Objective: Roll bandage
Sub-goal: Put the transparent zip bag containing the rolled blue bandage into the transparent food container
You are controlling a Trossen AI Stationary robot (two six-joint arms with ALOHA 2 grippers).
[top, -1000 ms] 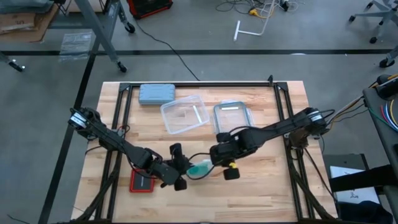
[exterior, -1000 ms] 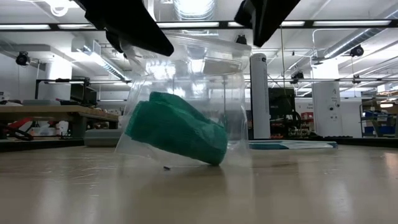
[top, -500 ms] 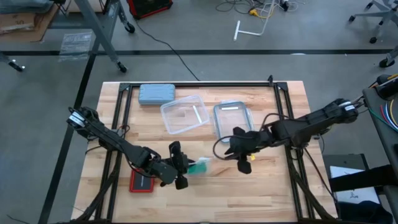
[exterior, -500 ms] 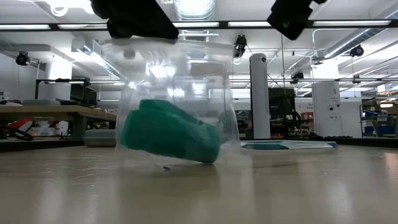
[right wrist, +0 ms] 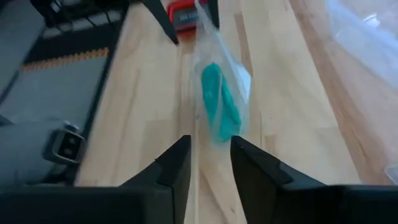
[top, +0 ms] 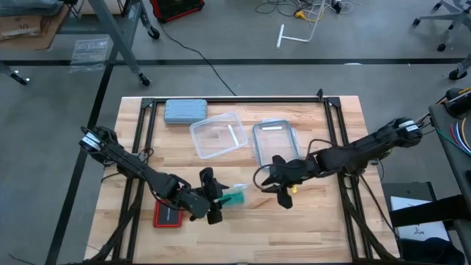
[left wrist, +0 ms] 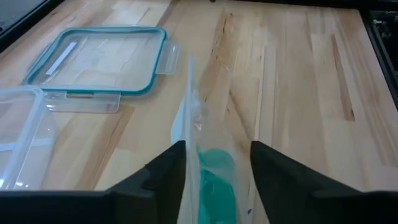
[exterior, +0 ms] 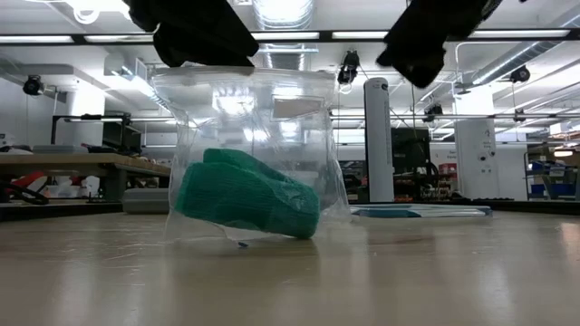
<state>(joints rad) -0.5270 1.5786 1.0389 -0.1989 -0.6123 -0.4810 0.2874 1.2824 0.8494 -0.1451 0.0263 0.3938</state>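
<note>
Open table (top: 316, 221) on the near right; blocked farther back by container (top: 217, 135) and lid (top: 274, 140).

Teal-green bandage (exterior: 245, 195) in a clear bag (exterior: 249, 109), on a pale wood bench (top: 316, 213).
Behind: a grey-blue case (top: 185, 110), a clear lid (top: 275, 140) rimmed teal, a red-edged device (top: 169, 215); both grippers are black.

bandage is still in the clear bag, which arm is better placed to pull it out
Right, probably. The left gripper is open around the clear bag, at its top edge, so it is better placed to hold the bag. The right gripper is open and free beside the bag, facing it, with the bandage resting at the bottom.
</note>
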